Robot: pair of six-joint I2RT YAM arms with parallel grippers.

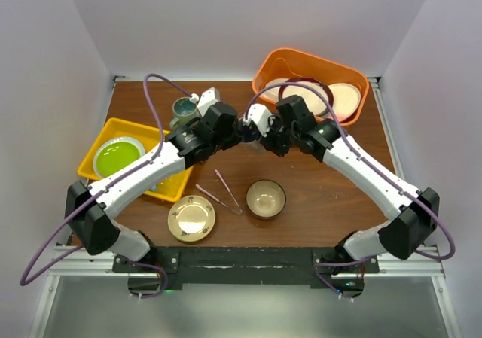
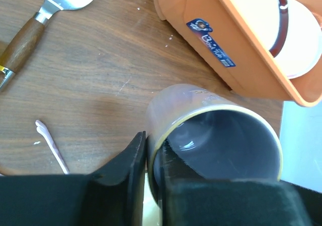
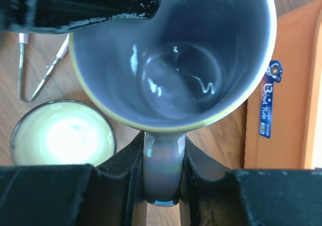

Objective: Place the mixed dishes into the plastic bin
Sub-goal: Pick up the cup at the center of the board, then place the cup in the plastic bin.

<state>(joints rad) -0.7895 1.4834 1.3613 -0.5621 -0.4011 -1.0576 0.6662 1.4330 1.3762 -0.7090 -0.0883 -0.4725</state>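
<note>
Closest to the left wrist lens, the left gripper [image 2: 152,146] was clamped on the mug [image 2: 221,140], one finger outside the wall and the other inside the rim. From above, the tray [image 1: 113,124] with a green plate [image 1: 118,158] lay at far left and a teal mug [image 1: 183,110] sat beyond the left arm. A gold plate [image 1: 191,217], tongs [image 1: 223,192] and a bowl [image 1: 266,199] followed along the near side of the table [image 1: 316,180]. Both arms met over mid-table, with the mug between them and mostly hidden in that view; its base was clear of the wood. Its mouth faced up toward both wrist cameras, so its long axis stood roughly upright, tilted a little. The right gripper [image 3: 163,143] had its fingers set against either side of the handle [image 3: 162,178], which stuck out toward that arm. They looked in contact, though how firmly could not be judged. The bin [image 2: 251,60], already holding plates [image 1: 343,97], sat just beside the mug, to its right and farther back, on the right arm's side. This read as a handover: the right arm was the nearer one to the bin, and the carry would likely wait on the left fingers letting go of the rim.
</note>
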